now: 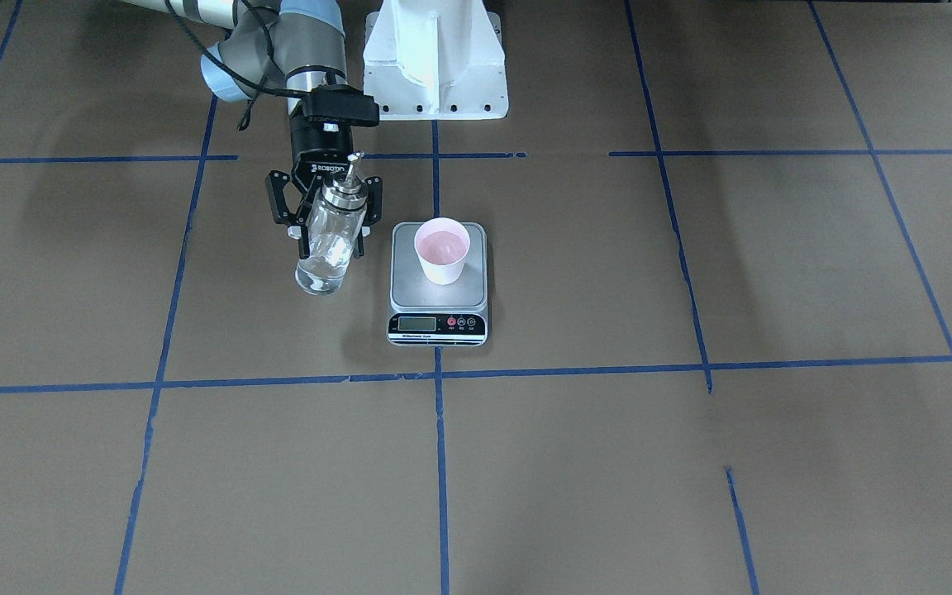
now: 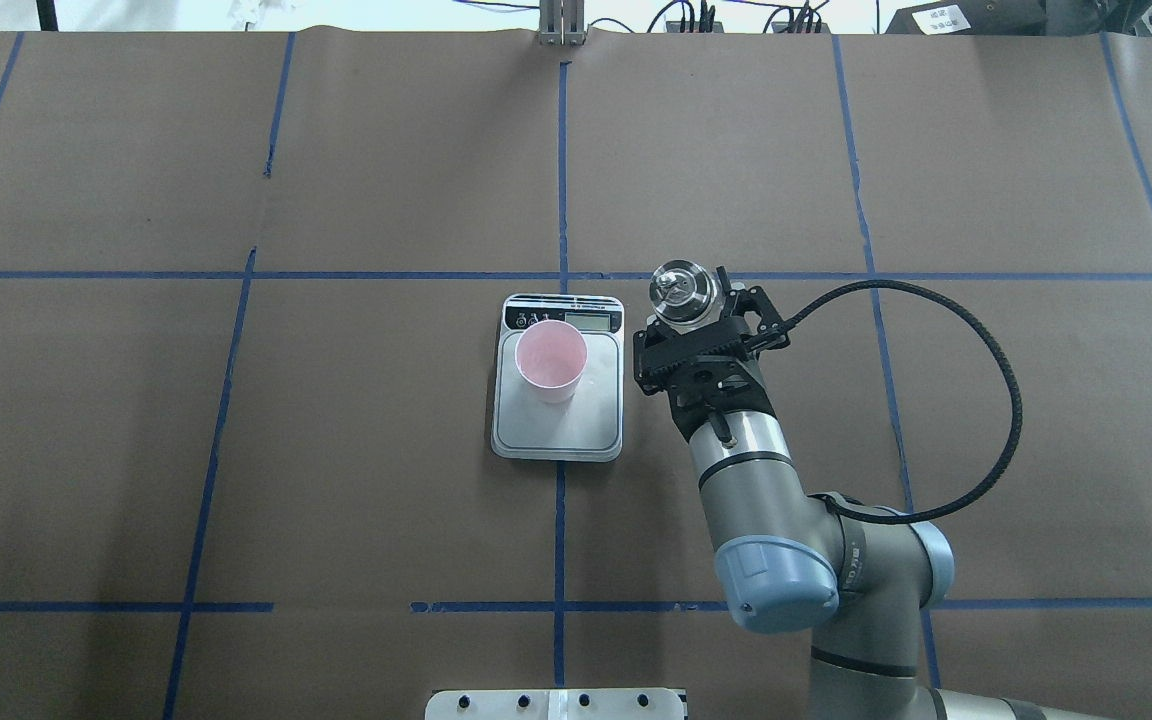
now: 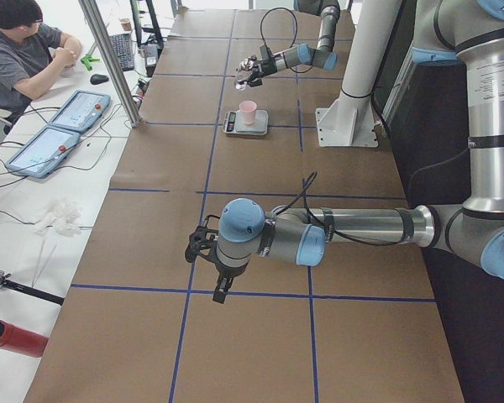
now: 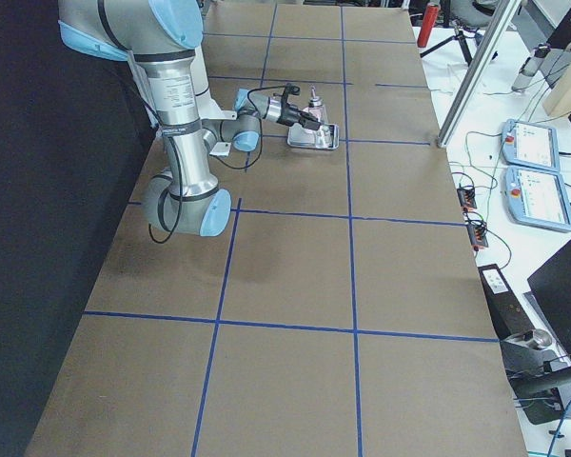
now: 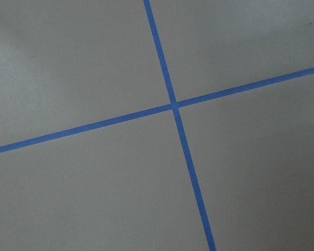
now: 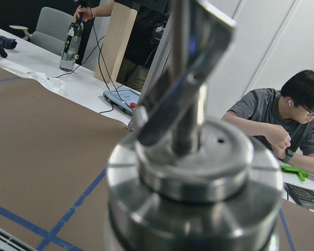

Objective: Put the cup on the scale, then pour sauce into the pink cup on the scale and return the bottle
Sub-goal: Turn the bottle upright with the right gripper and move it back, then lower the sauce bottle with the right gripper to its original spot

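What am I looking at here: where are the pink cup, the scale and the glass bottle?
cup (image 1: pixel 442 248): exterior front-facing view, on its pink inside.
scale (image 1: pixel 410 289): exterior front-facing view, on the bare steel platform.
bottle (image 1: pixel 329 246): exterior front-facing view, on the clear glass body.

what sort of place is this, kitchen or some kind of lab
Most likely a robotics lab: the brown paper-covered table is gridded with blue tape lines, a grey-and-blue robot arm grips a small clear glass bottle in its right pincer, and a dark-haired person sits at a side bench with touchscreen control tablets.
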